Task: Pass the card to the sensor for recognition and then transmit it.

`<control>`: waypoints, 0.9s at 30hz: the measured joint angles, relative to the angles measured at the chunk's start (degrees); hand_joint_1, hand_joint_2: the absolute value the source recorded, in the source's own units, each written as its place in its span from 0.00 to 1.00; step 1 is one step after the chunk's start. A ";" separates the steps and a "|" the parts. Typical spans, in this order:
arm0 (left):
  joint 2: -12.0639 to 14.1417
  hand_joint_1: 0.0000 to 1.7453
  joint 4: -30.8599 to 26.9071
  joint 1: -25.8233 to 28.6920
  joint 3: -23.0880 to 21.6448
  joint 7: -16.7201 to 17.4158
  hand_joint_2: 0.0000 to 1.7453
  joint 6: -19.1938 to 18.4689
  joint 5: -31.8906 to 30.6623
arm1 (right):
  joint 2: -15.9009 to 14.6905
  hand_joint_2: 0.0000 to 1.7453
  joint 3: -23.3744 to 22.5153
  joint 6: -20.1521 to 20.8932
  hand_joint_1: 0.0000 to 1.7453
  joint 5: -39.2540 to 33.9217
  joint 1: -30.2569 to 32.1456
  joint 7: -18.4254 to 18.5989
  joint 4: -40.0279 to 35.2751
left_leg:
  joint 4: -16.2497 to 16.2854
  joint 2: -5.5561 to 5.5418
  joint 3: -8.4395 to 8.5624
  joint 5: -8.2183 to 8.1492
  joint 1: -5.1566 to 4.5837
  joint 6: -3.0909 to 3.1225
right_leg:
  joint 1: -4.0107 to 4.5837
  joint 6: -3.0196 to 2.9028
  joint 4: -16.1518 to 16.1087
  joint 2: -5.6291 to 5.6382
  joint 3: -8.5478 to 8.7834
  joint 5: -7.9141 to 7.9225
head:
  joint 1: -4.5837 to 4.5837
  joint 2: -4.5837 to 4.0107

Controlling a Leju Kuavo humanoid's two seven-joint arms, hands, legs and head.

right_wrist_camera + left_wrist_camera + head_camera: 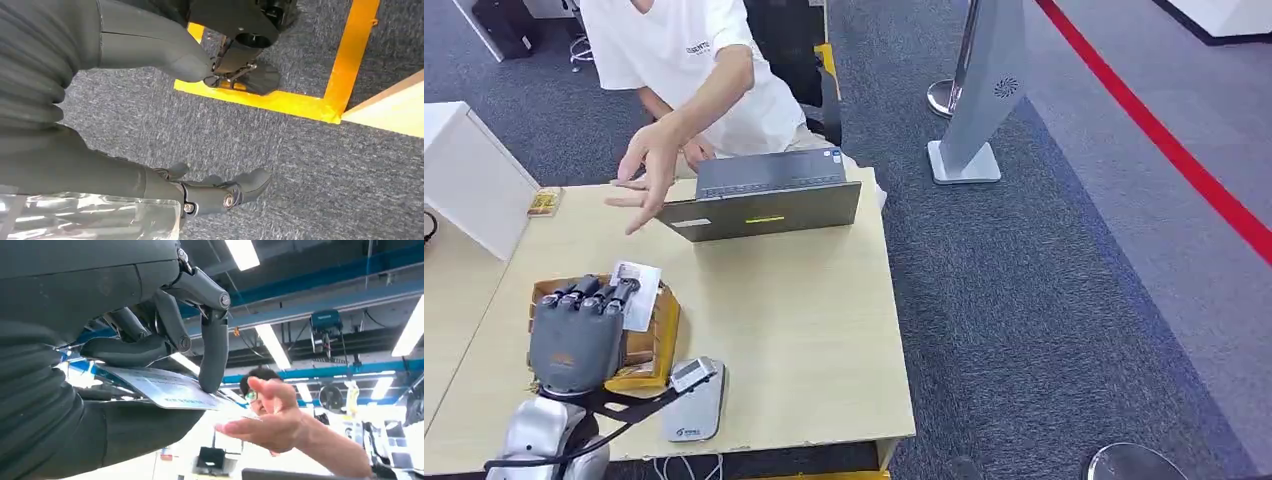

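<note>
The card (637,292), white with printing, was held in the robot's left hand (579,330), pinched between the thumb and fingers (214,352) and raised above a small yellow-brown box (656,345) near the front left of the pale wooden surface (804,330). A grey laptop (769,195) sat at the far edge of the surface, and a person in a white shirt behind it reached an open hand (649,175) toward the card, not touching it. The flat grey sensor pad (694,400) lay on the surface just beside the box, near the front edge, apart from the card. Judging from this, the card had been picked up, but whether it had been read could not be told; handing it over remained. The right hand (220,192) hung over carpet, fingers loosely apart, holding nothing.
</note>
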 joint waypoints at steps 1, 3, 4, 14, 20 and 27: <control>0.00 1.00 0.00 -0.10 0.09 0.02 1.00 0.23 -0.09 | 0.02 1.00 0.00 0.00 0.00 0.00 -0.01 -0.02 0.00 | 0.00 0.00 0.00 0.00 0.00 0.00 | 0.00 0.00 0.00 0.00 0.00 0.00 | 0.00 0.00; 0.00 1.00 0.00 -0.10 0.09 0.02 1.00 0.23 -0.09 | 0.02 1.00 0.00 0.00 0.00 0.00 -0.01 -0.02 0.00 | 0.00 0.00 0.00 0.00 0.00 0.00 | 0.00 0.00 0.00 0.00 0.00 0.00 | 0.00 0.00; 0.00 1.00 0.00 -0.10 0.09 0.02 1.00 0.23 -0.09 | 0.02 1.00 0.00 0.00 0.00 0.00 -0.01 -0.02 0.00 | 0.00 0.00 0.00 0.00 0.00 0.00 | 0.00 0.00 0.00 0.00 0.00 0.00 | 0.00 0.00; 0.04 1.00 0.22 -3.54 1.33 0.50 1.00 0.50 0.31 | 0.11 1.00 0.07 0.15 0.00 -0.33 0.01 -0.15 0.02 | 0.00 0.00 -0.01 0.00 0.00 0.00 | 0.00 0.00 0.00 0.00 -0.01 0.00 | 0.00 0.00; 0.35 0.00 0.31 -4.83 1.40 0.76 1.00 -0.96 1.42 | 0.11 1.00 0.07 0.22 0.00 -0.52 0.07 -0.63 0.02 | 0.00 0.00 -0.02 0.00 0.00 0.00 | 0.00 0.00 0.00 0.00 -0.02 0.00 | 0.00 0.00; 0.35 0.00 0.31 -5.35 1.44 1.73 1.00 -1.55 2.38 | 0.11 1.00 0.07 0.20 0.00 -0.70 0.18 -1.42 0.02 | 0.00 0.01 -0.02 0.00 0.00 0.00 | 0.00 0.00 -0.01 0.01 -0.03 0.00 | 0.00 0.02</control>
